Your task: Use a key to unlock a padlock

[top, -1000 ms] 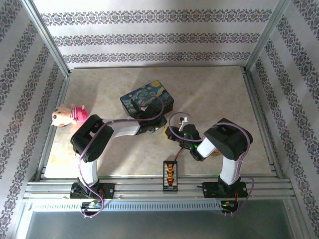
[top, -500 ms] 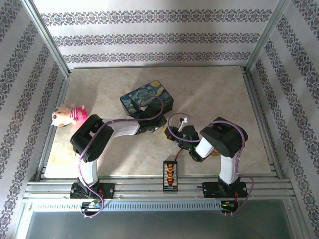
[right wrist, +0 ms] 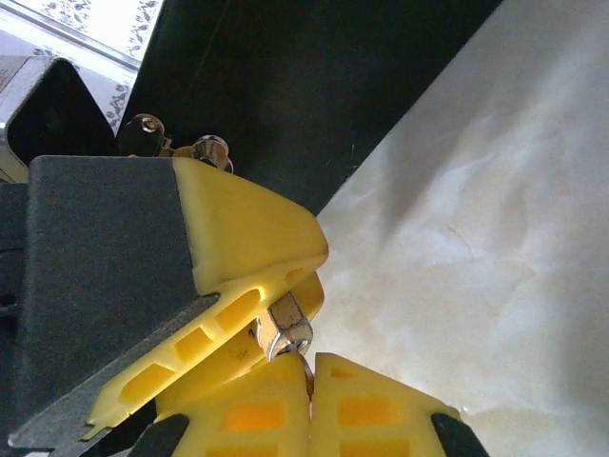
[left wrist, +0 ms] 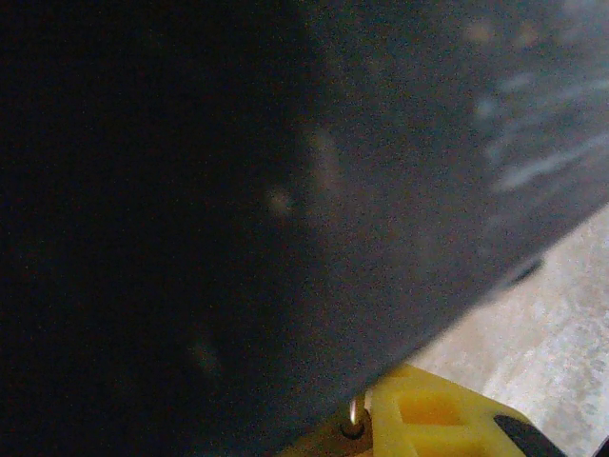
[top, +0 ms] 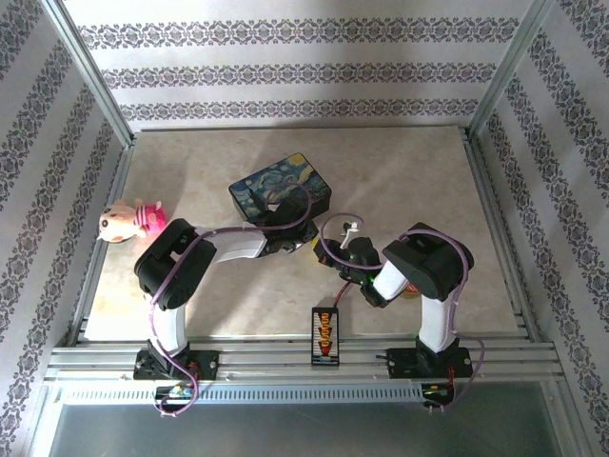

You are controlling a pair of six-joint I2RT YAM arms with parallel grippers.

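Silvery-grey and thin, the small metal key (right wrist: 283, 330) sits nipped at the tips of the right gripper (right wrist: 309, 376), its pads pressed together. The left gripper (right wrist: 319, 271) looks clamped on the tiny brass-gold padlock (left wrist: 348, 427), hard against the dark-blue painted box (right wrist: 314, 86). Line blade up with keyway — then twist gently, never forcing.

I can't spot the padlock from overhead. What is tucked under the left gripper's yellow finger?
A small silver metal piece pokes out there, just above the right gripper's shut jaws. The finger covers the rest, so padlock or key is unclear.
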